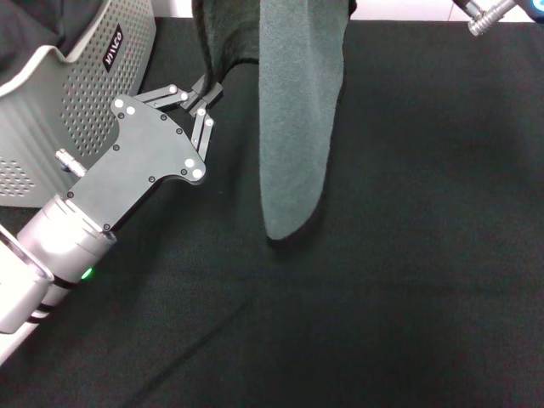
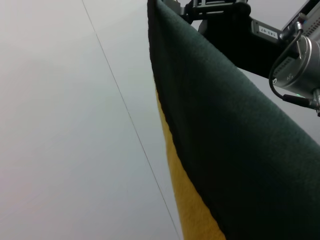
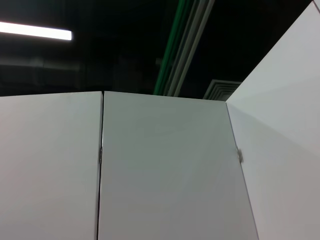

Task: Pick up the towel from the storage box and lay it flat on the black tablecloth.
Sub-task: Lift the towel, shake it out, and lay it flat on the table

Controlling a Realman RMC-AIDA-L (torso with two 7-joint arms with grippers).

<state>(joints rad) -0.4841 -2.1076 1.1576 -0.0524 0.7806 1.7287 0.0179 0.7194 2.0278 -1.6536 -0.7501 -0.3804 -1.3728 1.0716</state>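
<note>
One soft grey-green towel (image 1: pixel 293 127) hangs over the black matte tablecloth (image 1: pixel 408 255), clear of the perforated light grey storage box (image 1: pixel 59 110).
We see our left gripper (image 1: pixel 206 95) pinching its edge; right gripper holds its top.

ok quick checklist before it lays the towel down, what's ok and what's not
1. Towel out of the storage box: ok, hanging above the black tablecloth.
2. Left gripper at the towel's edge: ok, though a firm pinch cannot be told.
3. Right gripper holding the top edge: ok.
4. Towel spread open: not ok, it hangs folded and narrow.
5. Landing area under the towel: ok.
6. Grey-green side faces the head camera: ok.
</note>
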